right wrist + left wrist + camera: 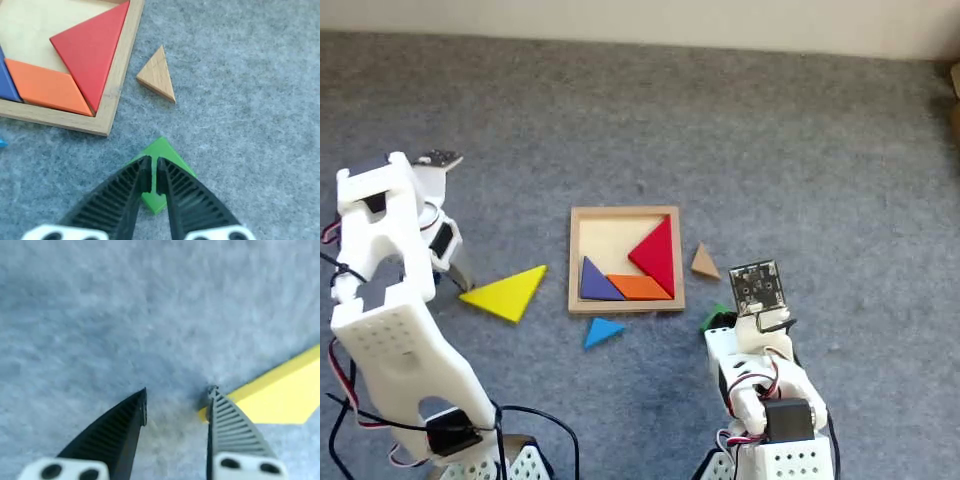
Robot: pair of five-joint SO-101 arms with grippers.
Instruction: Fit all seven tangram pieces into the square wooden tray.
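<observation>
The square wooden tray (625, 300) holds a red triangle (657, 253), an orange parallelogram (640, 286) and a purple triangle (596, 281). A large yellow triangle (508, 291) lies on the carpet left of the tray. My left gripper (177, 400) is open at its outer tip, with one fingertip (214, 392) touching the yellow corner (280, 400). My right gripper (151, 172) is shut, its tips over a green piece (167, 155) lying near the tray's corner (107, 127). A small tan triangle (157, 75) rests beside the tray. A small blue triangle (603, 331) lies in front of the tray.
Grey carpet covers the whole table. The tray's bare wooden floor (605, 238) shows in its upper left part. Open carpet stretches behind the tray and off to the right. The left arm's white body (390, 300) stands tall along the left edge.
</observation>
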